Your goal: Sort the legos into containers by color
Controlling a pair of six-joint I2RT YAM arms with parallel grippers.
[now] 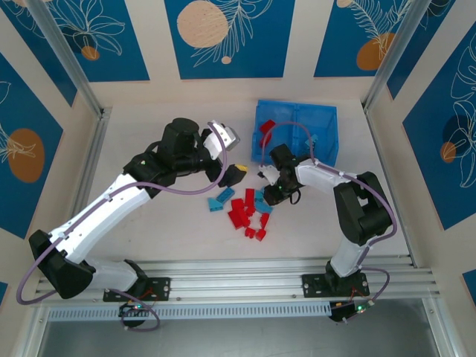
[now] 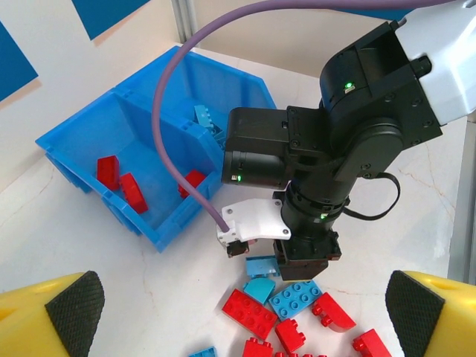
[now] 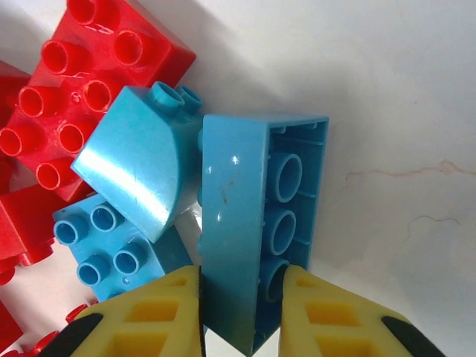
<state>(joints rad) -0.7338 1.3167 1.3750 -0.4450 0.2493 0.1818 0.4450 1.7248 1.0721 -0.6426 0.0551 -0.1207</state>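
My right arm bends down onto the legos, right gripper pinching a light-blue brick; my left gripper hangs wide open.

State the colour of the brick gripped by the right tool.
Light blue brick, clearest in the right wrist view.

White arm links, black joint housings, purple cables, yellow end effector fingers, black textured pads, green lights

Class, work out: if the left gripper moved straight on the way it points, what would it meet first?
Most likely the right arm, ahead of its open fingers; the loose legos lie lower, on the table. Depth is unclear.
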